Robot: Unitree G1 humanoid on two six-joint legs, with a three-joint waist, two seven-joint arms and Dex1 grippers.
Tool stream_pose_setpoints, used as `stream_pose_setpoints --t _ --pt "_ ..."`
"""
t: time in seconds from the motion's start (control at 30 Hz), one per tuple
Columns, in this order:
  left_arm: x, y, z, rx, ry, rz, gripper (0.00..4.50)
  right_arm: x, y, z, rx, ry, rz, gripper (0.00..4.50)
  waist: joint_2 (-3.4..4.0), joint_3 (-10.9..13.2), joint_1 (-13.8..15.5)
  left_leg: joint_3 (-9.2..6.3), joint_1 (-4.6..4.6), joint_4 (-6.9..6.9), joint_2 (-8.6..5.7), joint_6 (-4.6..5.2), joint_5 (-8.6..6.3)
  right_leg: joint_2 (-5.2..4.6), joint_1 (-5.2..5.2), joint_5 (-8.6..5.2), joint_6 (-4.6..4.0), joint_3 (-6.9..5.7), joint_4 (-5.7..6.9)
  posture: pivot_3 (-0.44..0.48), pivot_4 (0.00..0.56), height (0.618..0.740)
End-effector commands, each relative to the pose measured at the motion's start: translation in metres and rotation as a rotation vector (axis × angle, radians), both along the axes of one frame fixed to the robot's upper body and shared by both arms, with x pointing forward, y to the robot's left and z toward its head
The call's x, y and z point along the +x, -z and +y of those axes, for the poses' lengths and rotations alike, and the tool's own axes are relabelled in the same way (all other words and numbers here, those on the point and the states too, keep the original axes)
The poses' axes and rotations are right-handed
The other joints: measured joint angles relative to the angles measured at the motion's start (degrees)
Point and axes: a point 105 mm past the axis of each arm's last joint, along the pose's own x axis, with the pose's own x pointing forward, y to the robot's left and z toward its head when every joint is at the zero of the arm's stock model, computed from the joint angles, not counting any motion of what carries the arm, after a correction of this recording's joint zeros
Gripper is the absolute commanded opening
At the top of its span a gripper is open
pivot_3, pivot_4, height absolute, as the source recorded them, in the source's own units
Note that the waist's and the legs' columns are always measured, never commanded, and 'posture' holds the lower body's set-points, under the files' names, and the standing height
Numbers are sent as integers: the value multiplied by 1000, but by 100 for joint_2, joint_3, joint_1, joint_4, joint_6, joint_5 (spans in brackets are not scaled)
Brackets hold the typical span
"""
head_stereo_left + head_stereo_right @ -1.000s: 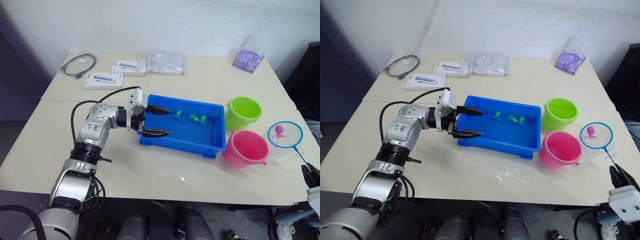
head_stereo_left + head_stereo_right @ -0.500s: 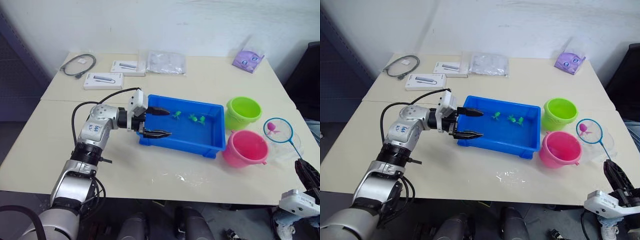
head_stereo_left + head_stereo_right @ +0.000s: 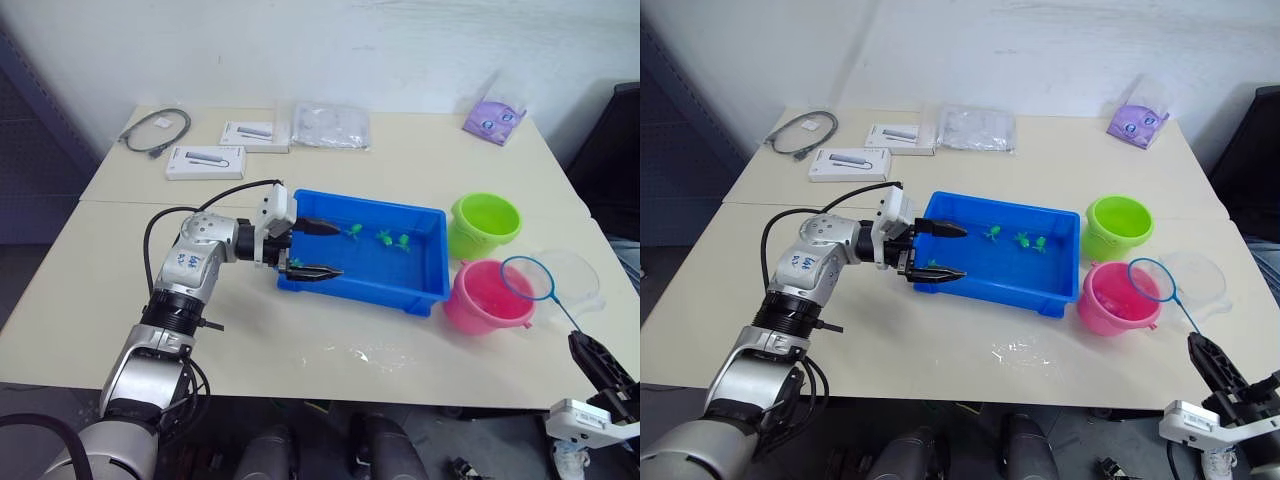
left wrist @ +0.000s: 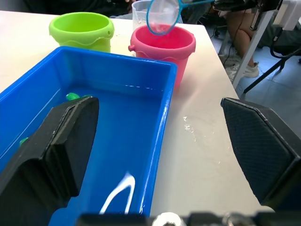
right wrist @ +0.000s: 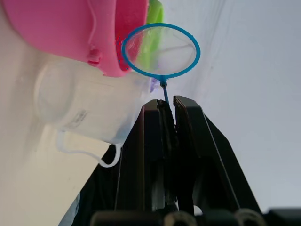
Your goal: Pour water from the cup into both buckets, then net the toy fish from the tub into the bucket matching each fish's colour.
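Now the right hand (image 3: 1203,352), clamped on the net (image 3: 1151,281) stick, has swung its hoop from beyond the pink bucket (image 3: 1118,297) to over its rim; the pink fish is gone, likely dropped in. Farther, the left hand (image 3: 946,251) stays apart over the tub (image 3: 997,295), holding nothing.

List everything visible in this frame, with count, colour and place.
tub: 1, blue, table centre
toy fish: 4 visible, green, in tub
green bucket: 1, right of tub
pink bucket: 1, in front of green bucket
net: 1, blue rim, over pink bucket's edge
cup: 1, clear, right of pink bucket
boxes: 2, white, far left
cable: 1, grey, far left
bags: 2, clear and purple, far edge
left gripper: open, at tub's left end
right gripper: shut on net
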Motion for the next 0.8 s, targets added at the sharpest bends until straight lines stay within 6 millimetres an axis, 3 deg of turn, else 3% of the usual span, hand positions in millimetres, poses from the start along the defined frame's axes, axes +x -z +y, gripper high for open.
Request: stream_pose_setpoints --t 0.03,0.2,0.33,0.4,0.47,0.63,0.8 --pt "-5 -4 -1 -7 15 -38 4464 1 -17 4 -21 -18 -74 0 0 0 -2 -1 0 0 1 0 0 1 0 0 0 0 0 0 150 740" --pt "-5 -2 4 -9 -11 -43 4464 -1 -36 12 152 -54 -105 0 -1 0 -15 -1 0 0 2 0 0 1 0 0 0 0 -1 0 150 740" --pt "-2 1 20 -6 -62 -40 4464 10 -48 48 625 -210 45 0 -1 1 -98 -3 10 0 4 0 0 0 12 0 0 0 -1 0 150 740" --pt "0 0 29 -11 -97 -43 4464 20 -69 68 794 -300 83 0 -1 1 -116 -3 14 -2 13 0 0 2 13 0 -1 0 3 0 150 740" --pt "3 -3 36 -27 -130 -47 4464 29 -77 88 1026 -371 203 0 -1 1 -123 -3 15 1 15 0 0 2 11 -1 -2 0 9 0 150 740" --pt "10 -3 52 -14 -216 -57 4464 54 -66 115 1542 -296 512 0 -4 2 -46 -28 10 5 16 -1 0 -9 12 -2 -5 -16 7 0 150 740" --pt "16 -3 67 1 -272 -76 4464 71 -50 136 1666 -114 721 0 -4 2 17 -33 -6 6 9 0 -1 -27 6 0 -3 -29 -9 0 150 740"
